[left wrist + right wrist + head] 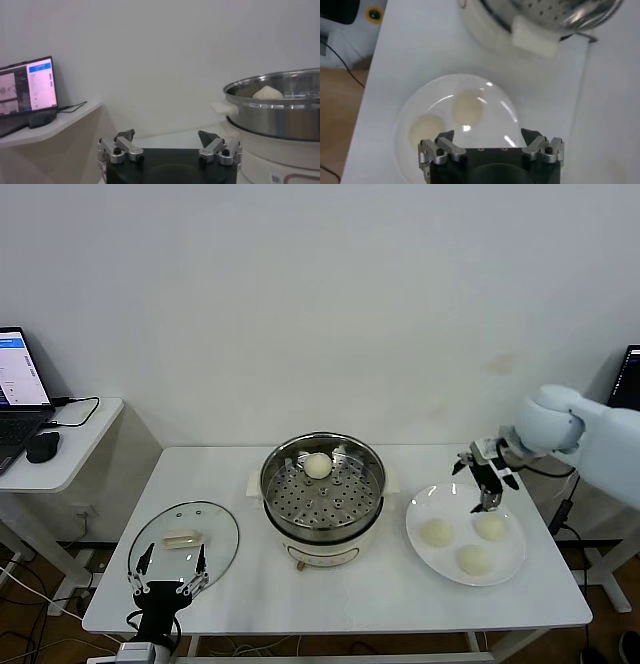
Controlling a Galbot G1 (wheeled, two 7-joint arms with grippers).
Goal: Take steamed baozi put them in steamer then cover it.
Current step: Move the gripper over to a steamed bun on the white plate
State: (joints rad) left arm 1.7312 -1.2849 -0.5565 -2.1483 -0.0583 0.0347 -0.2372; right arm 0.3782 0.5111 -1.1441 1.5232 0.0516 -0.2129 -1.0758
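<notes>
The steel steamer (322, 494) stands mid-table with one baozi (317, 466) on its perforated tray. Three more baozi (436, 531) (490, 526) (474, 560) lie on a white plate (455, 504) to the right. My right gripper (487, 502) hangs open over the plate's far side, well above the buns, holding nothing. In the right wrist view it (487, 136) is above the plate (495, 95) with two baozi (466, 108) (426, 131) ahead. The glass cover (215, 529) lies flat at the left. My left gripper (168, 576) (167, 137) is open and empty at the cover's near edge.
A side table at far left carries a laptop (15, 374) (27, 90) and a mouse (42, 446). In the left wrist view the steamer (280, 107) rises close by with its baozi (268, 93) showing over the rim. A wall stands behind the table.
</notes>
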